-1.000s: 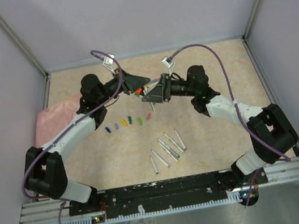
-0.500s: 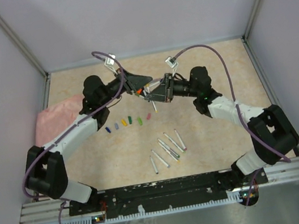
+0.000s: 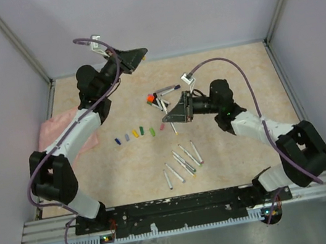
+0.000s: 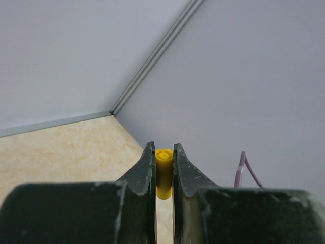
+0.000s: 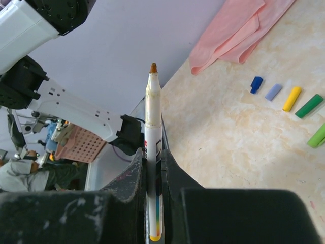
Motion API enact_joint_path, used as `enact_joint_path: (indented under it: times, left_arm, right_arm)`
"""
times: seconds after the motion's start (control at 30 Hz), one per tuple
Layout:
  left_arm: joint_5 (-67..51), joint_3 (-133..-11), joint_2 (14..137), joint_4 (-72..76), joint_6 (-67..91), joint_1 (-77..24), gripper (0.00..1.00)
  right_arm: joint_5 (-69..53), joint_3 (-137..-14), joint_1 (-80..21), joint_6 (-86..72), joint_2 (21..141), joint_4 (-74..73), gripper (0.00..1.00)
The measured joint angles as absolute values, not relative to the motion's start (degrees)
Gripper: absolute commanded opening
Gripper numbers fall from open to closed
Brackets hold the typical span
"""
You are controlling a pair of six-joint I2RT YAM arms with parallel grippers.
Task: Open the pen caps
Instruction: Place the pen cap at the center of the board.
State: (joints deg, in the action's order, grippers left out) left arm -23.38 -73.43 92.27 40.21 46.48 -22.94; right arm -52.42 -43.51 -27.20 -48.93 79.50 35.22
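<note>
Pen caps (image 5: 292,98): tiny, light plastic, prob. slippery, so pinch across mid-body. L end effector (image 4: 163,152) clenched on yellow cap (image 4: 163,175); R end effector (image 5: 152,152) grasping stiff pen barrel (image 5: 153,96).

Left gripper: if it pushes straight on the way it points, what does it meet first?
The left gripper, shut on a yellow cap, points at the pale wall beside the corner seam. Nothing shows in between, so likely the wall first; depth is unclear.
</note>
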Motion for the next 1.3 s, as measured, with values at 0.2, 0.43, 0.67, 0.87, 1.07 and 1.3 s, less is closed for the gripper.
enact_joint_path:
  times: [0.2,0.43,0.67,0.87,1.07,1.3]
  left_arm:
    - [-23.35,-72.58,91.53,35.77,43.72,-22.87,0.00]
    - [-23.40,-62.04,84.14,29.50,41.34,-22.20,0.00]
    - [-24.91,-53.01,78.56,25.17,41.98,-17.43,0.00]
    - [-24.47,-53.49,75.29,15.75,37.36,-17.96,0.00]
    - [-19.66,-53.49,72.10,8.80,31.94,-24.64,0.00]
    - [-15.40,-53.47,71.61,2.72,28.27,-31.24,0.00]
  right_arm:
    - [-51.94,-43.57,-25.85,-43.77,76.62,28.91,0.00]
    - [-47.33,-45.52,-23.44,-31.59,72.47,12.05,0.00]
    - [-43.09,-46.06,-21.15,-24.80,70.24,1.32,0.00]
    - [-38.98,-47.79,-20.84,-20.84,70.24,-6.04,0.00]
    - [-34.98,-47.97,-20.82,-19.64,70.19,-9.34,0.00]
    - [-31.11,-47.99,-20.82,-19.51,68.95,-12.51,0.00]
